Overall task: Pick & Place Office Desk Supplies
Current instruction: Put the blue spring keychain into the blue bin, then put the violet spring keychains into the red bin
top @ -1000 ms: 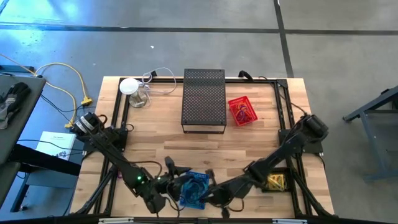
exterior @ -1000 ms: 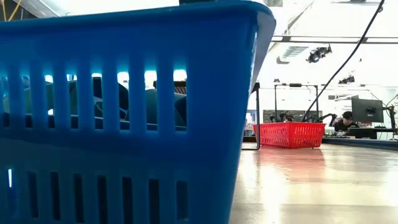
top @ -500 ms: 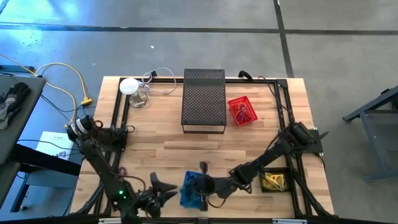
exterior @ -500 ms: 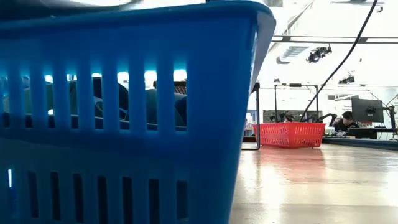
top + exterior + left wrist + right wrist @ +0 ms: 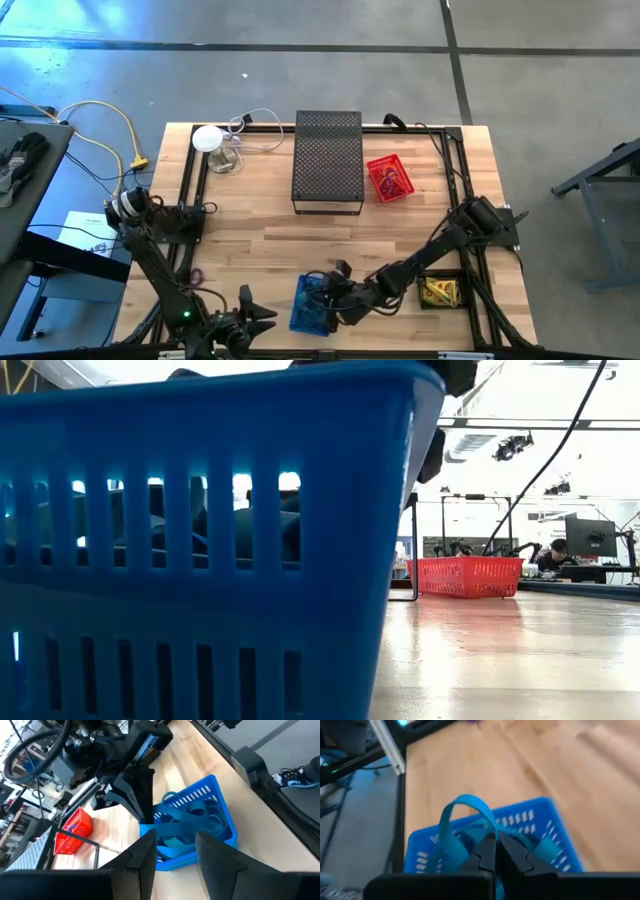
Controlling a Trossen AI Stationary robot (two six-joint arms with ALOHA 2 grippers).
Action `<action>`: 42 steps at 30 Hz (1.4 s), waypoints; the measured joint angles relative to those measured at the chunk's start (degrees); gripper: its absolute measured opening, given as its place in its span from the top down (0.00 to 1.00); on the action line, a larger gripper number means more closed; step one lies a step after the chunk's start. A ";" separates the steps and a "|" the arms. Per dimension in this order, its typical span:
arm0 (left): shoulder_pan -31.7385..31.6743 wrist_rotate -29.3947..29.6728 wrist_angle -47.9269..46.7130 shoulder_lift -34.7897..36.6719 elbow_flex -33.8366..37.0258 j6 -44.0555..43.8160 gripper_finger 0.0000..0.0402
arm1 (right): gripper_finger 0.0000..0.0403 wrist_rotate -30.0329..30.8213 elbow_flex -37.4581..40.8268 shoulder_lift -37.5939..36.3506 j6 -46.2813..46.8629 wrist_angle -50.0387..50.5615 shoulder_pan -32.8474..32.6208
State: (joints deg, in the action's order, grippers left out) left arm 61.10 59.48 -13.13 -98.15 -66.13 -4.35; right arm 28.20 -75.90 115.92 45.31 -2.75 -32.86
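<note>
A blue slotted basket [image 5: 308, 312] [image 5: 200, 560] stands near the table's near edge with wide blue bands lying in it [image 5: 190, 822]. My right gripper [image 5: 333, 290] [image 5: 496, 842] is over the basket's right side, shut on one blue band. My left gripper [image 5: 250, 312] [image 5: 175, 845] is open, left of the basket and touching nothing. A small red basket [image 5: 389, 178] holds loose rubber bands. Yellow packets [image 5: 440, 292] lie in a dark tray at the right. A purple band [image 5: 195, 275] lies on the table at the left. My right gripper pinches a blue band between its two fingers, which slant down into the basket from the table's right. The band rises beside the fingertips [image 5: 490, 827] and arches up as a loop [image 5: 467, 800] above the basket's rim. The rest of the band stays in the basket.
The tall black mesh box [image 5: 327, 160] stands at the far middle, with the red basket to its right. A white round object with a thin cable [image 5: 208, 138] sits at the far left corner. Bare wood lies between the mesh box and the blue basket.
My left gripper has drawn back from the blue basket toward the table's left and near edge and stays open. My right gripper has shifted over the basket and come down toward it. The basket has stayed in place.
</note>
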 joint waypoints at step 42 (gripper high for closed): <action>-9.05 -17.29 -6.52 0.00 -0.02 -12.05 0.68 | 0.77 -7.10 -1.49 -3.95 -21.76 -3.33 1.76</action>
State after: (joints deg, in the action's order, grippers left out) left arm 52.05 42.19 -19.64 -98.15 -66.15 -16.41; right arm 21.10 -77.39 111.97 23.55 -6.08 -31.11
